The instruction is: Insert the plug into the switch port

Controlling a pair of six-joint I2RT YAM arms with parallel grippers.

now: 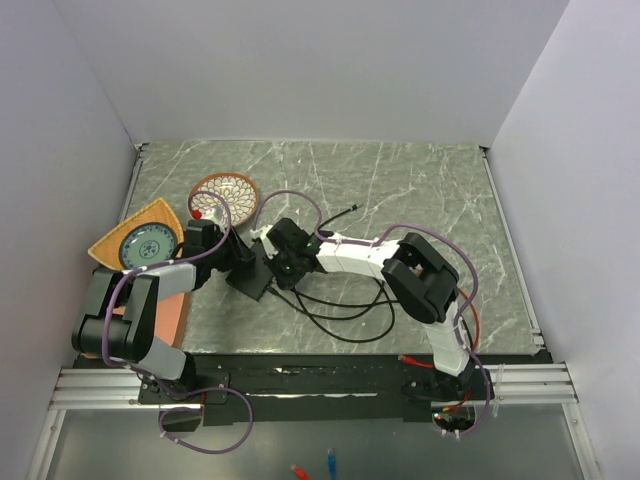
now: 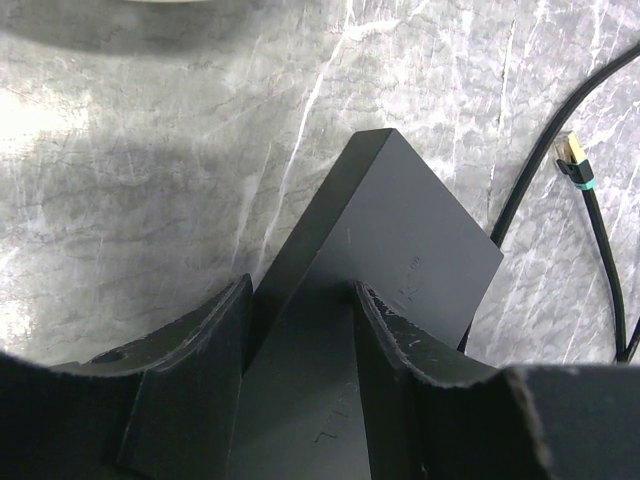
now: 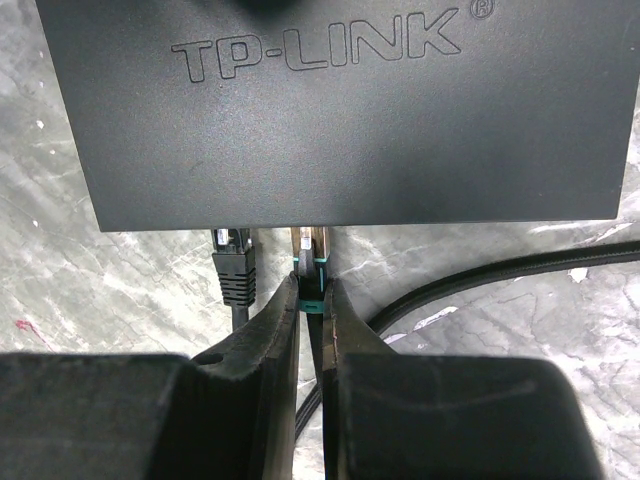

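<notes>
Marble table (image 1: 420, 190) bears the switch (image 3: 340, 120), clamped by the left gripper (image 2: 302, 300). The right gripper (image 3: 312, 300) pinches the plug (image 3: 310, 262), aimed straight ahead, tip at the switch's near edge.

**Plug right up at the socket edge**

The flat, matte-black rectangular switch (image 3: 340, 110), TP-LINK embossed on its lid, sits left of centre in the top view, turned at an angle. The small clear plug (image 3: 310, 250), green-collared on black cable, points straight at the socket edge. Its tip meets the edge, and how deep it sits is hidden.
</notes>
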